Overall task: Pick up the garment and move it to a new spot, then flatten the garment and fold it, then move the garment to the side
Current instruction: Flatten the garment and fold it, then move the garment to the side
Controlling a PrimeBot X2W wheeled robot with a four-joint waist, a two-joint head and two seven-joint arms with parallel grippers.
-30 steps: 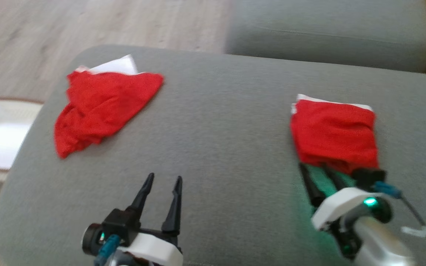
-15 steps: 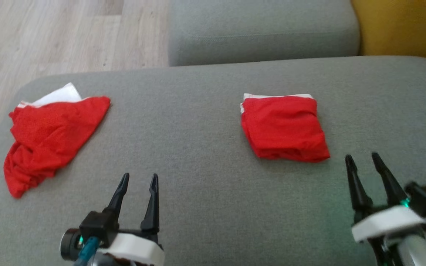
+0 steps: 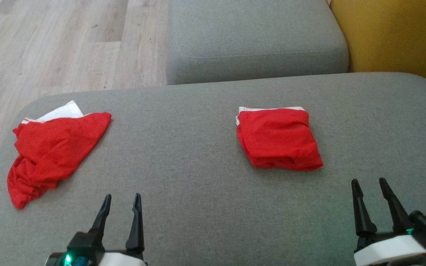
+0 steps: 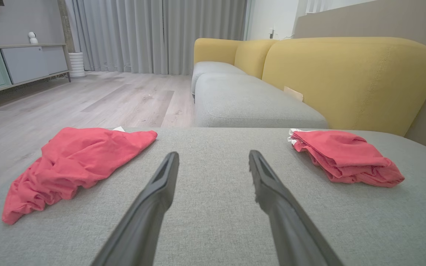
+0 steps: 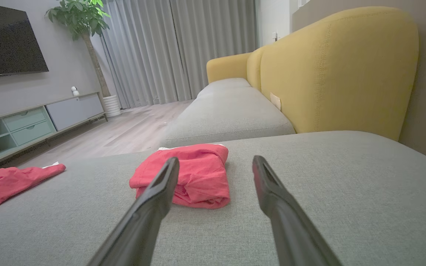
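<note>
**Red knit cloth: limp, light, quick to bunch**

A folded garment [image 3: 277, 138] lies flat on the grey cushion [image 3: 198, 192], right of the cushion's middle. A crumpled garment [image 3: 52, 151] sprawls by the cushion's left edge, with a white band [image 3: 65, 110] at its far corner. The left gripper [image 3: 122, 195] and right gripper [image 3: 368, 181] hover over the cushion's near edge, clear of both garments. Each has its fingers spread wide and holds nothing.

The folded one looks finished, so the crumpled one is probably next. It should be thin, soft and very light. Expect it to sag and bunch when lifted, and to drag on the cushion's coarse weave rather than slide. It is not fragile. The white band may be a waistband, though that is hard to tell from here. It looks like the firmest place to hold, one gripper at each end.
</note>
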